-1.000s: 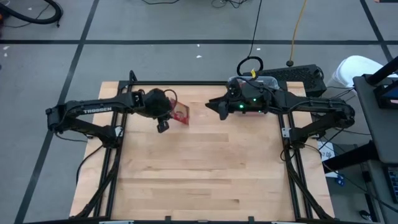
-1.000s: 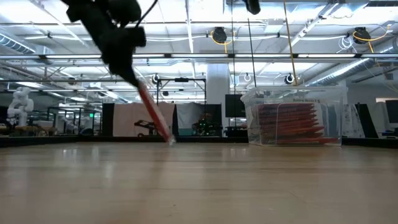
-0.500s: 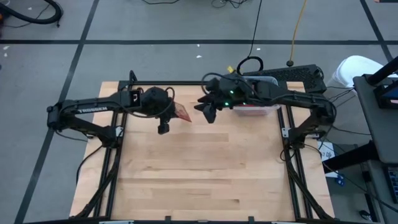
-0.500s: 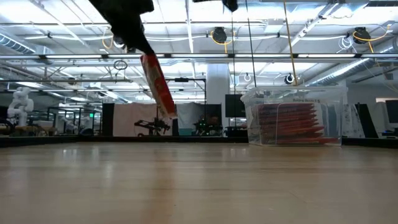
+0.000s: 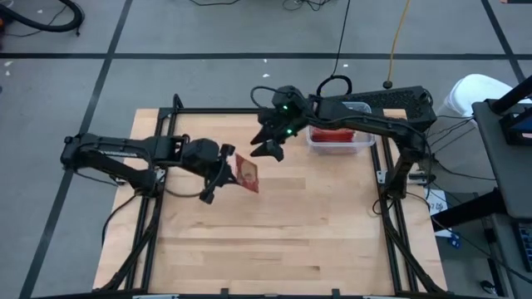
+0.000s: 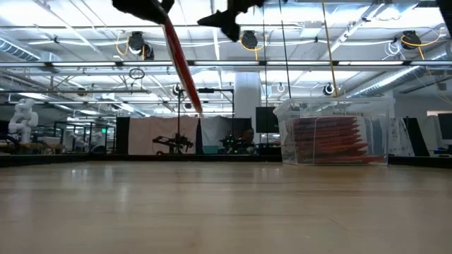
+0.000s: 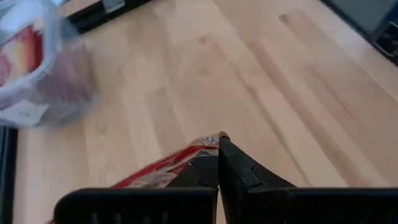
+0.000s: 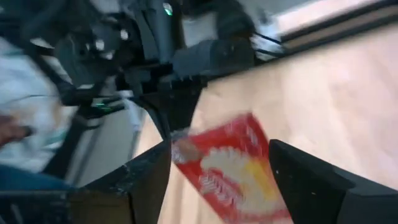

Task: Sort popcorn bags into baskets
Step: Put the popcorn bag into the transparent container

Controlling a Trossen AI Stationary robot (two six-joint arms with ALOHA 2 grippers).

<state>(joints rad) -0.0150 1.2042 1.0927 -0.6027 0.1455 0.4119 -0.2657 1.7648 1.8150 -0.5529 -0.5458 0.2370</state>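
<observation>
My left gripper (image 5: 220,169) is over the table's middle, shut on a red popcorn bag (image 5: 247,174) with a cream popcorn picture. In the low view the bag (image 6: 182,67) slants down from the gripper, high above the wood. My right gripper (image 5: 269,143) hovers open just beyond the bag on the far side and apart from it. In the right wrist view its fingers (image 8: 221,152) frame the bag (image 8: 239,168). The clear basket (image 5: 341,136) stands at the far right with several red bags stacked flat inside (image 6: 332,137). My left gripper pinches the bag between its two shut fingers at one end edge (image 7: 202,146). The fingers (image 7: 242,171) come slanting from above and from the table's left. The bag is lifted clear and hangs tilted below them, its free end (image 6: 198,109) lowest.
Bare wood (image 5: 266,241) spreads over the near half of the table. A black frame rail (image 5: 233,110) runs along the far edge. A power strip (image 5: 399,98) and cables lie on the floor beyond the basket.
My left gripper rose and moved toward the table's near edge and right, lifting the bag; its lower end, which touched the wood a second ago, now hangs clear. My right gripper swung left from over the basket toward the bag, uncovering the basket.
</observation>
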